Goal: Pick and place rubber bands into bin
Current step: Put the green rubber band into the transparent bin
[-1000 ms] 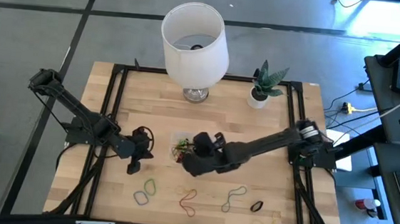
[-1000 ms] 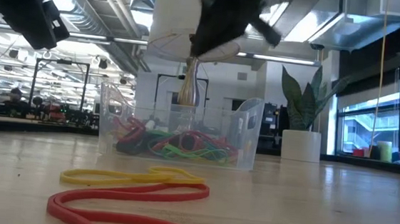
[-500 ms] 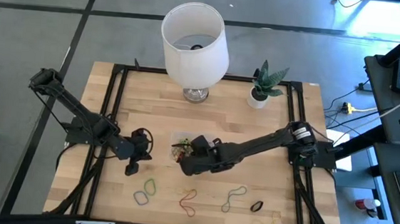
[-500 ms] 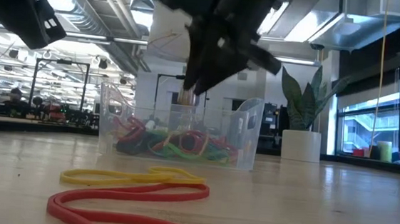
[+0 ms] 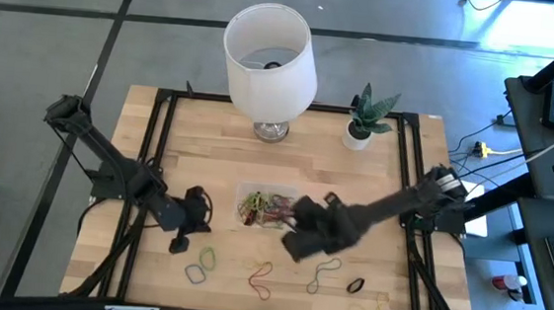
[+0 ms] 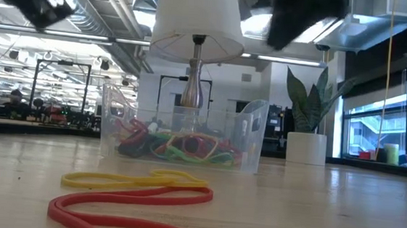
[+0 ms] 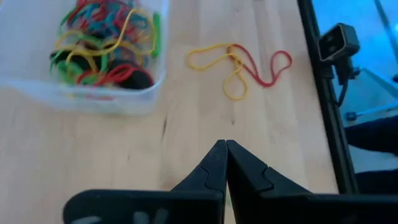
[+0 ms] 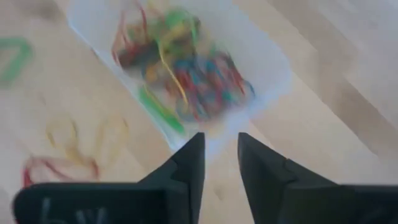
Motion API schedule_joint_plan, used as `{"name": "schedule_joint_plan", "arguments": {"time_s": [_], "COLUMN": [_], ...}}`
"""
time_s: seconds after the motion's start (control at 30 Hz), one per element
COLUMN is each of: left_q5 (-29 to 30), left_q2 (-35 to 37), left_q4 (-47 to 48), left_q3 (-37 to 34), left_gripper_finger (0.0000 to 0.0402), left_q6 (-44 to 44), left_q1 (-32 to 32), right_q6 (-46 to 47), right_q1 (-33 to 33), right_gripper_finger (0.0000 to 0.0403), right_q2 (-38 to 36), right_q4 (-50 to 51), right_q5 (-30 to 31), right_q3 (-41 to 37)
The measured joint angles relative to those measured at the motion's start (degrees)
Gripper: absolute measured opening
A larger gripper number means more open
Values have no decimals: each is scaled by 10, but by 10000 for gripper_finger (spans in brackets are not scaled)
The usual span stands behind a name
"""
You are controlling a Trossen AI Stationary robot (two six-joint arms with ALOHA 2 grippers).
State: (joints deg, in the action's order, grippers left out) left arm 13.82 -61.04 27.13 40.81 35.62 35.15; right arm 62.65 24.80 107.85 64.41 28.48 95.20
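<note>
The clear bin (image 5: 266, 206) stands mid-table and holds a tangle of red, green, yellow and black rubber bands (image 7: 102, 43). Loose bands lie on the wood nearer the front edge: a blue-green pair (image 5: 201, 263), a yellow and red pair (image 5: 261, 276), a green one (image 5: 323, 272), a black one (image 5: 356, 285) and a yellow one (image 5: 369, 306). My right gripper (image 8: 221, 149) is open and holds nothing, just right of the bin and nearer the front (image 5: 294, 246). My left gripper (image 7: 225, 148) is shut and holds nothing, left of the bin (image 5: 179, 243).
A lamp with a white shade (image 5: 270, 60) stands at the far edge, with a small potted plant (image 5: 367, 118) to its right. A black frame (image 5: 157, 165) runs along the table's sides. Bare wood lies between the bin and the loose bands.
My right gripper stood shut over the bin, dipped toward it and opened. It has since risen and swung toward the table's right and near edges, by the bin's right edge. My left gripper has shifted slightly toward the near edge and stayed shut.
</note>
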Motion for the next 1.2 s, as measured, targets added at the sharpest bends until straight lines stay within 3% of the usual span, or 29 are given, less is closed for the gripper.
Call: {"name": "schedule_joint_plan", "arguments": {"time_s": [0.2, 0.4, 0.6, 0.8, 0.9, 1.2], "left_q5": [27, 14, -4, -31, -48, -60], "left_q2": [-107, -200, -242, -279, -307, -398], "left_q4": [66, 102, 107, 146, 147, 148], "left_q3": [99, 174, 194, 194, 194, 194], "left_gripper_finger": [3, 11, 54, 113, 134, 134], "left_q6": [12, 57, 121, 203, 204, 242], "left_q1": [24, 26, 26, 26, 28, 34], "right_q6": [102, 190, 252, 240, 241, 241], "right_q1": [95, 199, 282, 310, 313, 312], "right_gripper_finger": [55, 14, 6, 4, 9, 13], "right_q2": [-4, -22, -92, -202, -240, -267], "right_q4": [125, 112, -23, -217, -280, -352], "right_q5": [19, 19, 17, 19, 19, 18], "right_q3": [-1, -67, -209, -377, -443, -496]}}
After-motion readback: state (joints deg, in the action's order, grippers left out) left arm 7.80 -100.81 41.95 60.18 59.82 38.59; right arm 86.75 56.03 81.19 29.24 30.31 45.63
